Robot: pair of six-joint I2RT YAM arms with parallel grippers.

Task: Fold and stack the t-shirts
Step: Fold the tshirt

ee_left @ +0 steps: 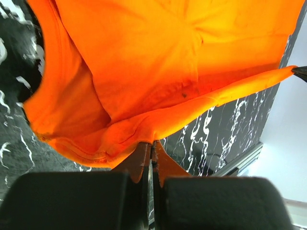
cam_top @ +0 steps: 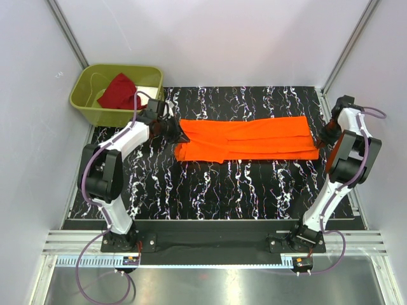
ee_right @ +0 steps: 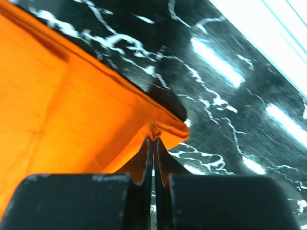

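The left gripper (ee_left: 152,143) is clenched, its two dark fingers pressed together on a bunched, stitched edge of the orange shirt (ee_left: 144,57). From the left wrist camera the cloth rises off that pinch and spreads away in soft folds, with one edge pulled into a straight line running to the shirt's far end. A small dark point touches that far end; it may be the other arm's fingertip, though it is too small to be sure.

The right gripper (ee_right: 154,139) is likewise squeezed tight, grasping a little puckered corner of the same shirt. Its own camera shows the fabric fanning out to the left of the pinch, with one fold line running across the cloth.

Only the top camera shows the whole layout. There the orange shirt lies as a long band, folded lengthwise, stretched across the black marbled table (cam_top: 222,190), with one arm at each end of it: the left one at the shirt's left end, the right one at its right end. Beyond the shirt's left end, toward the far corner, sits an olive-green bin (cam_top: 121,65), and the dark red shirt (cam_top: 119,92) lies crumpled inside it, well apart from the orange one. Neither wrist camera catches the bin or the red shirt.
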